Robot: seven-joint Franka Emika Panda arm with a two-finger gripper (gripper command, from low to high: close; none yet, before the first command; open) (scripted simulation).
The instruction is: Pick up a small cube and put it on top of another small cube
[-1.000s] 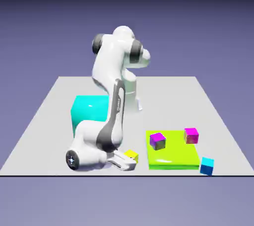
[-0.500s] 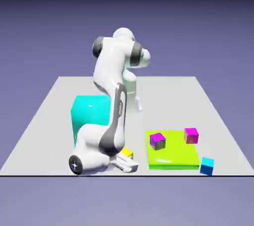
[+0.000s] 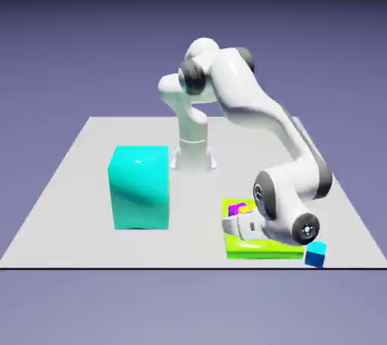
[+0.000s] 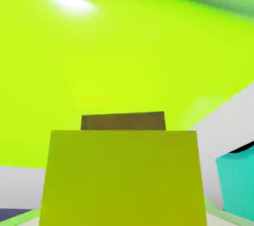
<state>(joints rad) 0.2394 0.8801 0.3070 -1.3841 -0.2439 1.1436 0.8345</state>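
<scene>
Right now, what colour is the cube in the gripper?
Yellow; the small cube fills the hand view's lower half, between the gripper's hidden fingertips.

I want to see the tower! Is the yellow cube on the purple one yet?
Not yet. Done: the yellow cube is picked up, filling the hand view in the tool. In hand: it hangs over the lime slab, beside the purple cube. Left: setting it on top, letting go.

the exterior view looks down across the grey table point(image 3: 75, 184) from a raised, distant spot, taking in the whole arm. the hand view sits close behind the yellow cube point(image 4: 121, 178), facing the lime-green slab point(image 4: 99, 61). both views share that slab point(image 3: 261, 249) and the cyan block point(image 3: 140, 187).
</scene>
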